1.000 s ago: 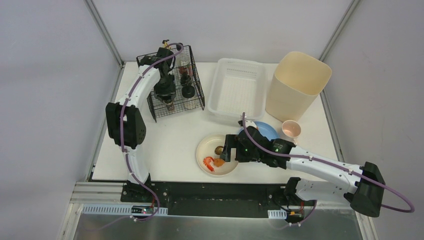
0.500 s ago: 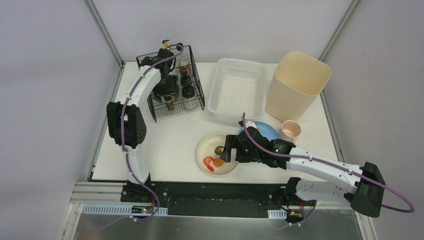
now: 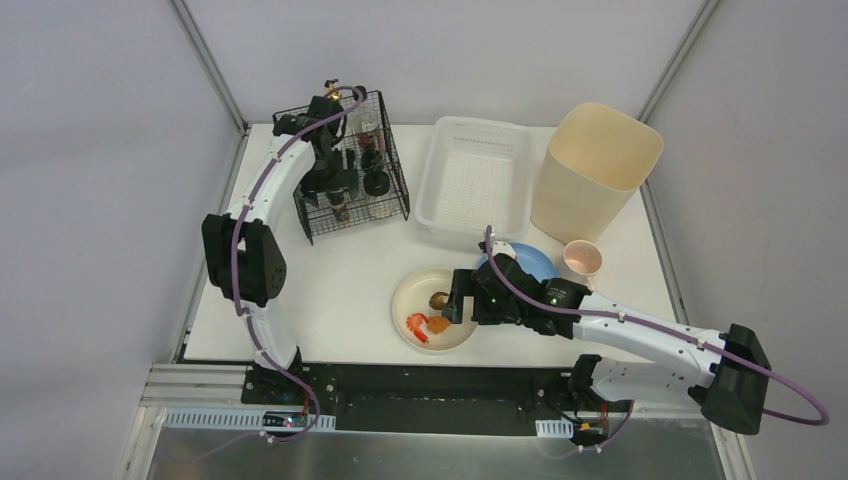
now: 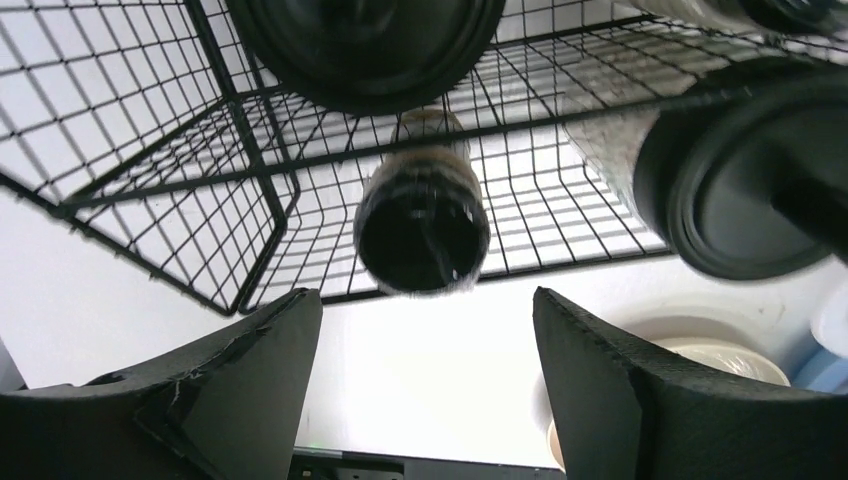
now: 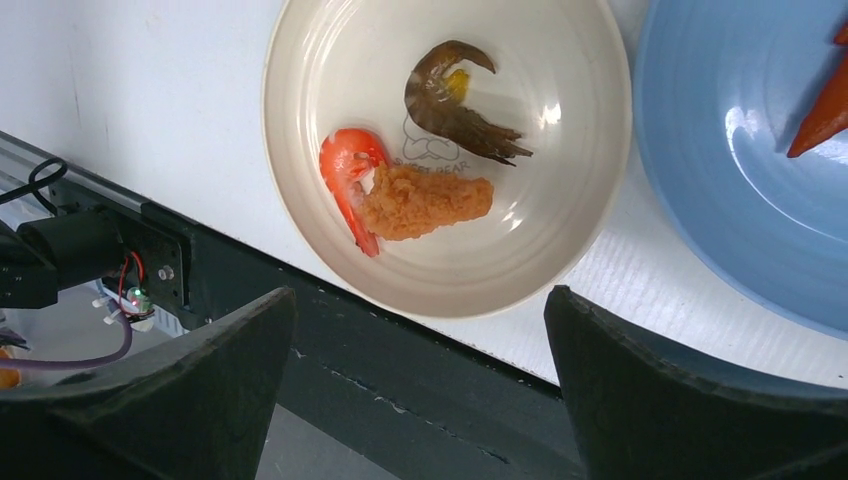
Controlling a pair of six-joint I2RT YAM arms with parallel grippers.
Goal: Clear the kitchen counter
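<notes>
On the white kitchen counter stands a black wire basket holding several dark-lidded jars. My left gripper hangs inside it, open and empty, just above a black-lidded jar; in the wrist view the left gripper has nothing between its fingers. My right gripper hovers open over a cream bowl near the front edge. In the bowl lie a red shrimp, an orange fried piece and a dark shrimp. The right gripper holds nothing.
A blue plate with an orange piece sits partly under my right arm. A pink cup, a white slotted basket and a tall beige bin stand at the back right. Two other black lids crowd the wire basket.
My left gripper has opened and let go of the jar, which stays in the wire basket, and the left arm has shifted slightly. The right arm has not moved.
</notes>
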